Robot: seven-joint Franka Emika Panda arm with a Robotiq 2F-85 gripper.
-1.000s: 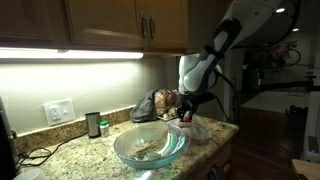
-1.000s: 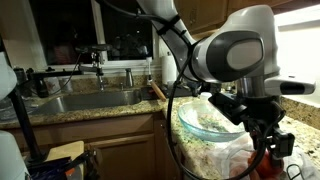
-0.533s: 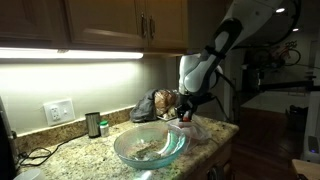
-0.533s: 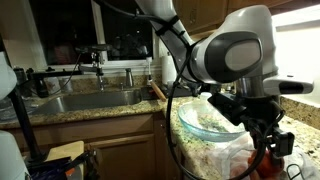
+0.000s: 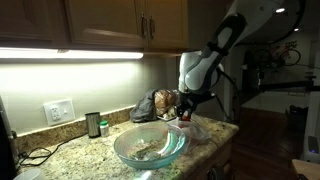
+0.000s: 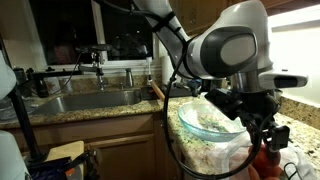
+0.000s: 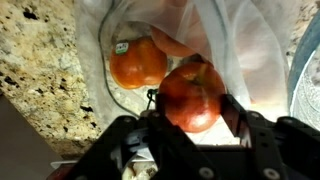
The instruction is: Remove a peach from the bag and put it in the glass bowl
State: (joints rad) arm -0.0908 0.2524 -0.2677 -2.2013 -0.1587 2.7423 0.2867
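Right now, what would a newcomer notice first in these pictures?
In the wrist view the gripper is shut on a red-orange peach over the translucent bag, beside a second peach with a sticker. In an exterior view the wide glass bowl stands on the granite counter.

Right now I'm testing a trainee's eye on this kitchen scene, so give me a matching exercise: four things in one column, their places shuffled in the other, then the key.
Things
1. peach with sticker
2. other peach
3. glass bowl
4. dark jar

Places
A. on the counter beside the bag
B. by the wall socket
C. held in the gripper
D. lying loose inside the bag

Pairs: 1-D, 2-C, 3-A, 4-B
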